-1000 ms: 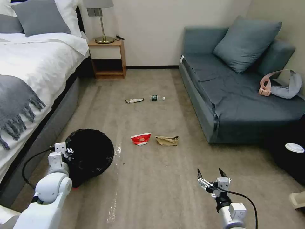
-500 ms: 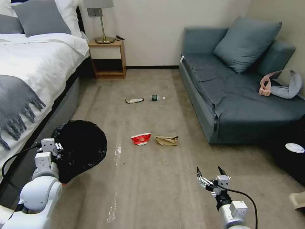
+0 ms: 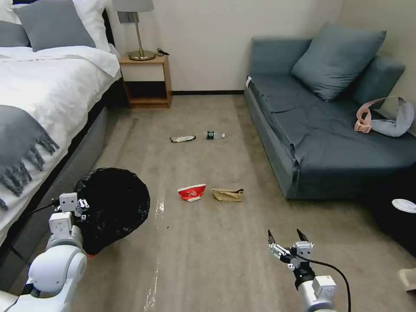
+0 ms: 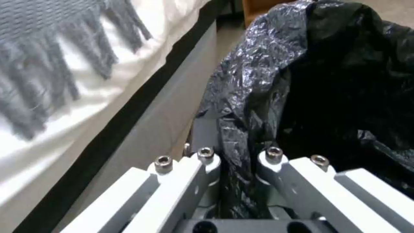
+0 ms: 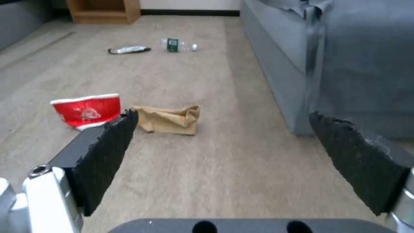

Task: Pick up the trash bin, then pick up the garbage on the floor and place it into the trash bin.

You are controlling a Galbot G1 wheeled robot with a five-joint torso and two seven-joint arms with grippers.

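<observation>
Left tool [image 4: 235,158] still pinching the bag-lined rim of the trash bin [image 3: 113,206], carried slightly higher beside the bed [image 3: 39,99], right tool [image 3: 286,240] spread wide, hovering short of the red cup [image 3: 192,192] and brown paper bag [image 3: 227,195]

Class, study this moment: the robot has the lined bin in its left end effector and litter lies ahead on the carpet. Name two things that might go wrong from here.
1. The left end effector pinches the trash bin at its bag-covered rim; the crinkly liner may slip, and the tilted bin could drop.
2. The flattened red cup and brown paper bag lie close together, so the open right end effector may nudge one while grasping the other.
</observation>
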